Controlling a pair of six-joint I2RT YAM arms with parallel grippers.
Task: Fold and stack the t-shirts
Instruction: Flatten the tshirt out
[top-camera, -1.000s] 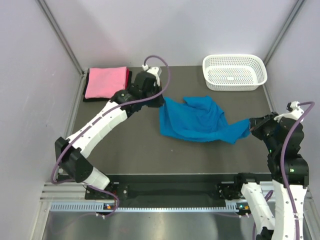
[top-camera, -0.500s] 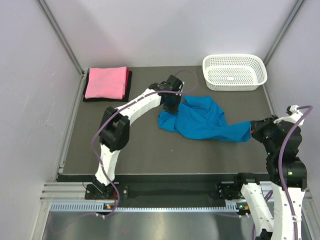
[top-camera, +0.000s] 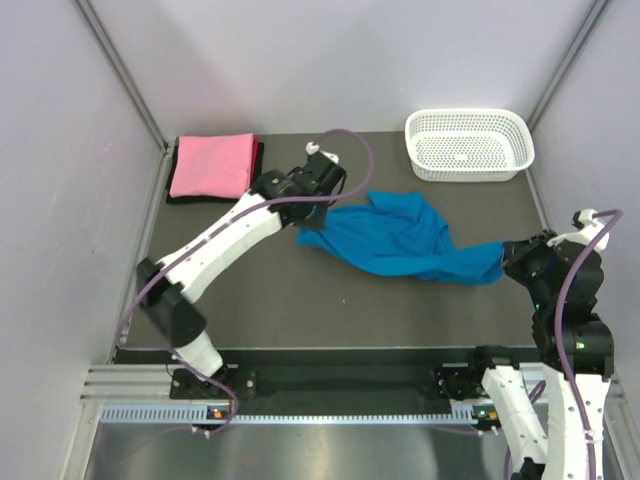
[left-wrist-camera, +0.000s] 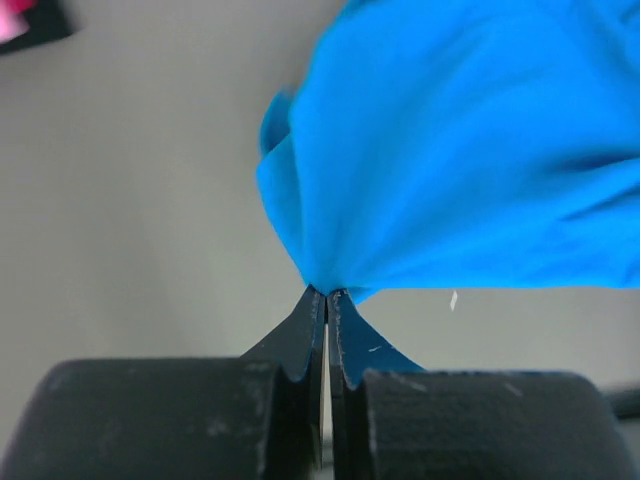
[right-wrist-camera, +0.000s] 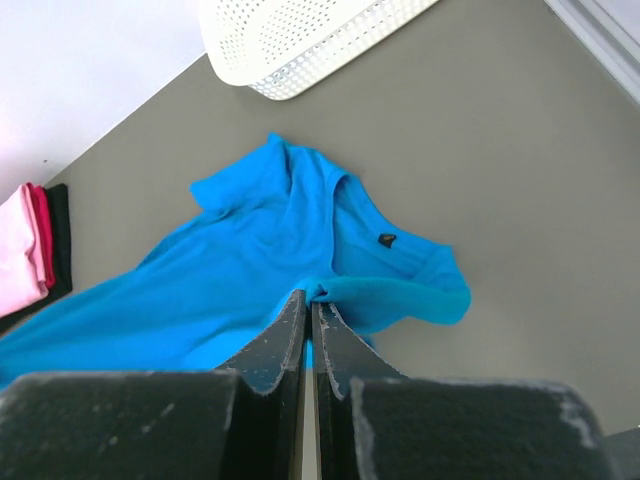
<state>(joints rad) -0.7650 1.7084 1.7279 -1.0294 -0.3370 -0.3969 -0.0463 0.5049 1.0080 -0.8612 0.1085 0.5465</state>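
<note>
Our left claw (left-wrist-camera: 327, 292) is pressed tight on a corner of the blue t-shirt (left-wrist-camera: 450, 150). The cloth fans out ahead of its tips. Our right claw (right-wrist-camera: 309, 298) pinches a rolled edge at the other end of the same shirt. The rest of the shirt spreads out in front of it.

So the blue shirt runs between our two claws. It is bunched and wrinkly, and part of it lies on the table (top-camera: 300, 300). The pink t-shirt (top-camera: 212, 165) lies folded on top of the dark t-shirt (top-camera: 200, 199). That pile is a short way ahead and to the left of our left claw. The white basket (top-camera: 468, 143) sits far ahead of our right claw.

We think the job now is to pull the blue shirt flat so we can fold it. To do it well, we should move the claws apart slowly and evenly. We stop when the cloth goes smooth. Each claw has only a small bit of cloth, so a hard tug could make it slip out. Then we should lay the shirt down flat between the claws, away from the pile.
</note>
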